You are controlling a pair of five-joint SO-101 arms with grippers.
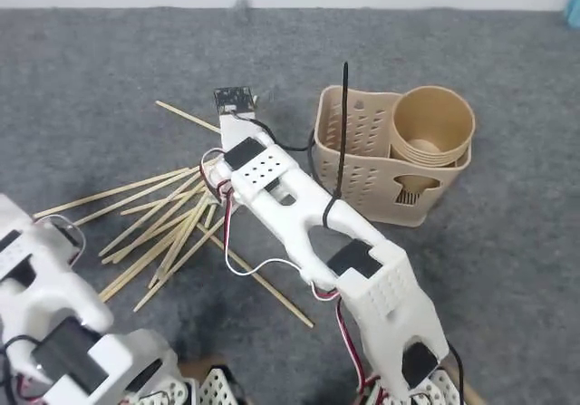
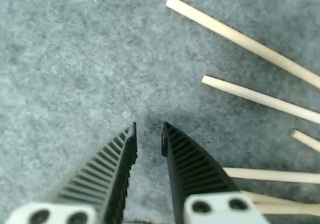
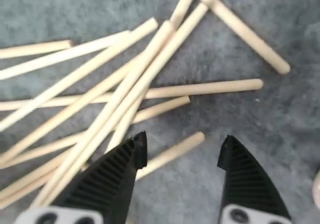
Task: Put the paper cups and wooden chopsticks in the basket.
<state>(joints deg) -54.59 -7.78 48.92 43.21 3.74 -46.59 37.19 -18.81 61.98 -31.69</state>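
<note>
Chopsticks (image 3: pixel 210 87) lie scattered under right gripper (image 3: pixel 184 143), fingers (image 3: pixel 115 179) spread; cups (image 1: pixel 433 122) sit in basket (image 1: pixel 358 139).

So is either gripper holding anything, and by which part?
Nothing is held. The left gripper is empty over carpet; the right gripper is open above the chopsticks.

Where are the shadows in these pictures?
Left wrist view: a dark patch on the carpet just ahead of the left tool. Right wrist view: faint shadows beside the chopsticks by the right tool. High view: the carpet is darker below the arm.
</note>
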